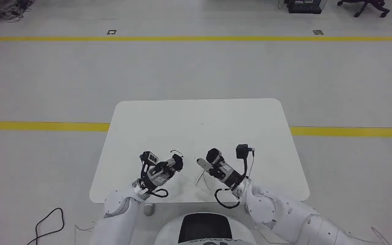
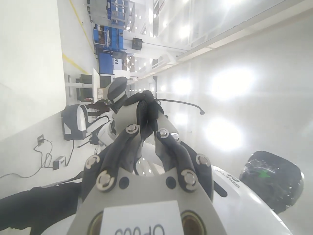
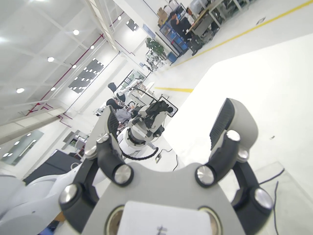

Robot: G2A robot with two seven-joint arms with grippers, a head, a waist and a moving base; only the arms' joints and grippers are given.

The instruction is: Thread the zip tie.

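Zip tie in hand, not yet threaded.

Left gripper (image 2: pixel 146 110) has its jaws pressed together on the black zip tie (image 2: pixel 182 102), lifted above the near part of the tabletop (image 1: pixel 202 122). One end of the tie sticks out free, and no closed loop can be seen. Right gripper (image 3: pixel 168 110) sits just to the right, facing it, jaws spread and holding nothing. Judgement: pick-up done. Taking the free end and feeding it through the head are left to do.

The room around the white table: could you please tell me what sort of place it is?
Probably a factory-style robotics lab or workshop hall: yellow floor lines, blue storage racks and a high ceiling with round lights.
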